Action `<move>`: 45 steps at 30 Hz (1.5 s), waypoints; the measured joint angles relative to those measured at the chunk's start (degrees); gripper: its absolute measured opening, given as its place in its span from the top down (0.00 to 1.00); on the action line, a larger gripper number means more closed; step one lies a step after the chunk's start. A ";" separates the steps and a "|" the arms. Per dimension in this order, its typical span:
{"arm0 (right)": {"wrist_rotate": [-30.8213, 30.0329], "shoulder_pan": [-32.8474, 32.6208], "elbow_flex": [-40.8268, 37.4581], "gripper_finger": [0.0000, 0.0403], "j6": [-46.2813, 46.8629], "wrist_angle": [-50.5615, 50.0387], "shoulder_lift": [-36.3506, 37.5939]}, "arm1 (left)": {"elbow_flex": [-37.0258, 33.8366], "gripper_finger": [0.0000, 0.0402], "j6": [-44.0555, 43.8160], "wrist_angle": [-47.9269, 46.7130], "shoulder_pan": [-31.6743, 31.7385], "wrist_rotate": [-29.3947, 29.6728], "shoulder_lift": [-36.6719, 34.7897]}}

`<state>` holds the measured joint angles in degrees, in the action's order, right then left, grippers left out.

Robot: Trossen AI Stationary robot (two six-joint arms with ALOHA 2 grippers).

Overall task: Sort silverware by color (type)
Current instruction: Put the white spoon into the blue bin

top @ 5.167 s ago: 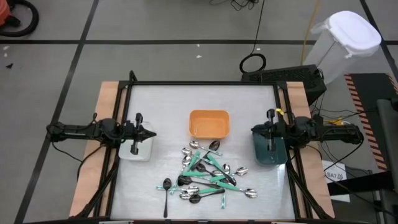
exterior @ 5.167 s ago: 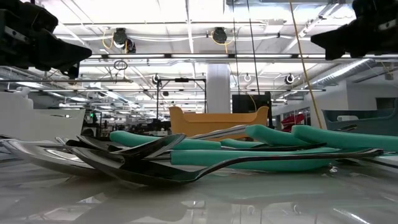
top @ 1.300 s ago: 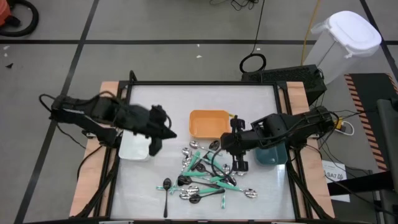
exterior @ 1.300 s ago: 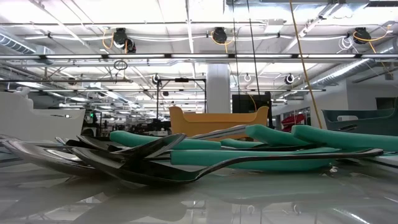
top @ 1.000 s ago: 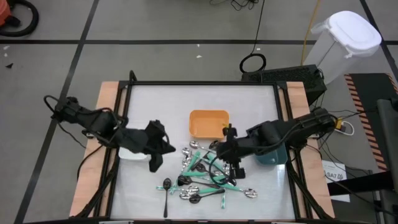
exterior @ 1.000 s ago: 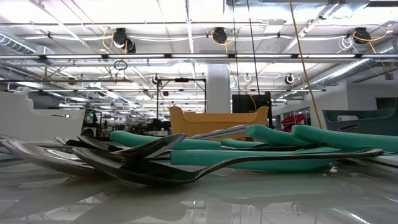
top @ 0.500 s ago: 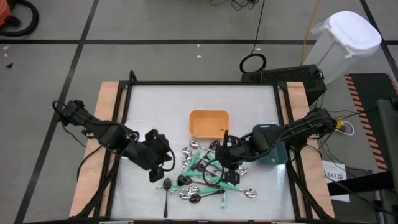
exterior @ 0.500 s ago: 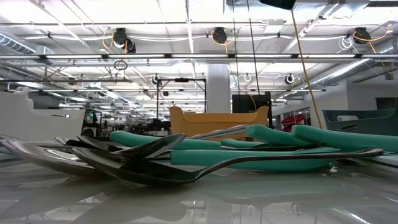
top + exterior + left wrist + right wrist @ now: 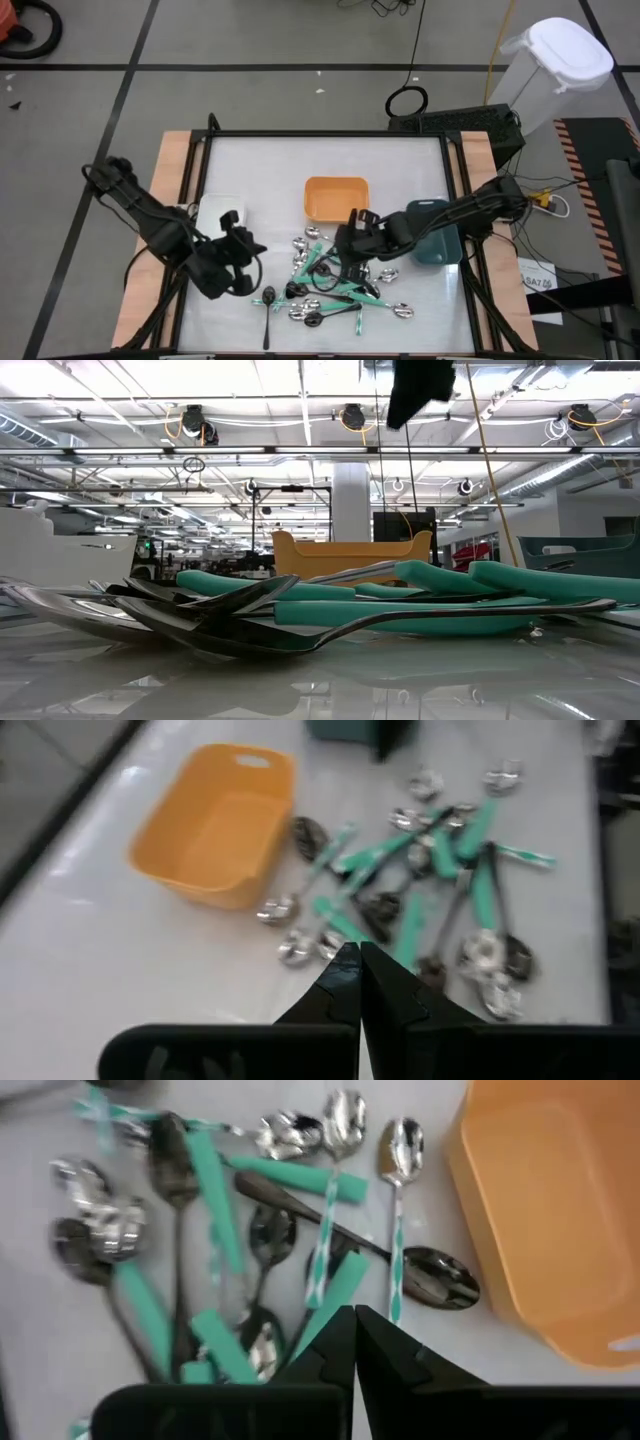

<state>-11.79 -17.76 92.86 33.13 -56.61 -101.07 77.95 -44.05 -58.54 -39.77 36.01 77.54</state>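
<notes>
Silverware (image 9: 335, 280) heaped on glossy white table (image 9: 260, 170), bright ceiling lights overhead

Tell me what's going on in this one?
Two arms are closing in on a pile of silverware lying in front of an orange bin. The left hand hangs by the pile's left edge and the right hand over its upper part; both are shut and hold nothing. No piece has been sorted yet: the orange bin is empty.
</notes>
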 joint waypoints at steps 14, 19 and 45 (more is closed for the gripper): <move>9.14 4.08 0.00 0.78 -5.31 11.40 -10.09 | -1.57 1.00 0.23 3.39 0.07 -3.95 -3.02; 9.08 4.43 0.00 0.69 -6.45 12.27 -11.25 | -0.19 1.00 0.45 3.25 1.24 -8.08 -3.15; 13.53 7.65 -7.43 0.60 -8.38 19.48 -13.10 | 0.42 1.00 7.94 1.57 3.54 -7.56 -3.17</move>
<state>1.74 -10.11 85.43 24.75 -37.13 -114.17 78.37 -36.11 -56.97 -36.23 28.45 74.37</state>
